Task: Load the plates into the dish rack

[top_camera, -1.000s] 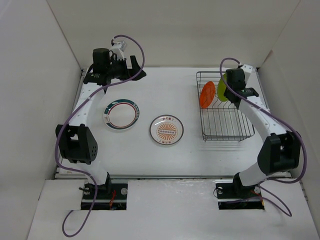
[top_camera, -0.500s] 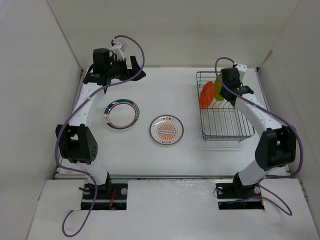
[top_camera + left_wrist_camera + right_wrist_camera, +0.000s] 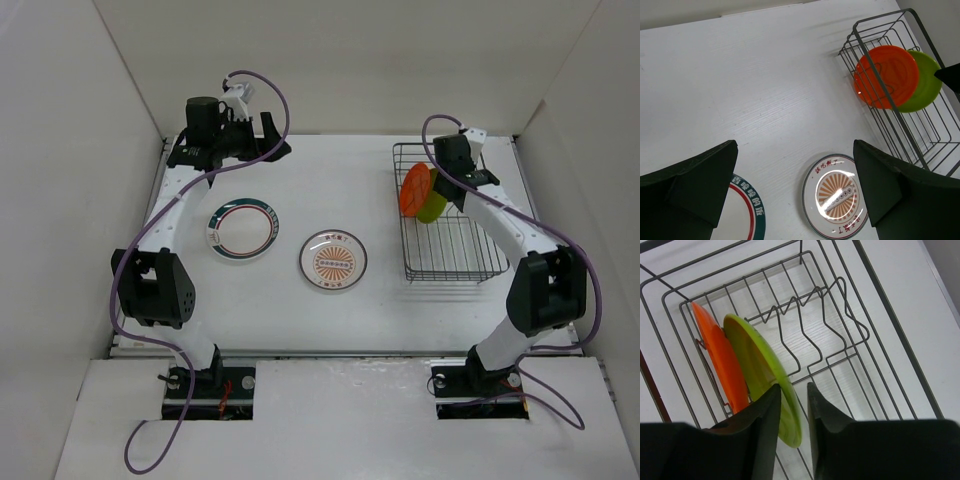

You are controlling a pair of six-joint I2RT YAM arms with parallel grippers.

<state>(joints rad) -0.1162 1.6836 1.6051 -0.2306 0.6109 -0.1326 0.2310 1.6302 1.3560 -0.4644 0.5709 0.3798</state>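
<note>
Rack (image 3: pixel 455 250), upper right: orange plate (image 3: pixel 413 188), green plate (image 3: pixel 432 207), both upright. Right gripper (image 3: pixel 792 390) astride green rim, hold unclear. Left gripper (image 3: pixel 795 150) spread, empty. Risk: green plate tipping if unseated.

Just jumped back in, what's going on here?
The right tool straddles the rim of the lime green plate, standing on edge beside the orange plate in the dish rack; its jaws stand slightly open. The left tool hangs open over the table, where the green-and-red rimmed plate and the sunburst plate lie flat, not yet loaded.

Robotics lab booth, white panel walls (image 3: pixel 350 60), white table (image 3: pixel 330 180), left arm (image 3: pixel 168 212), right arm (image 3: pixel 510 225).
</note>
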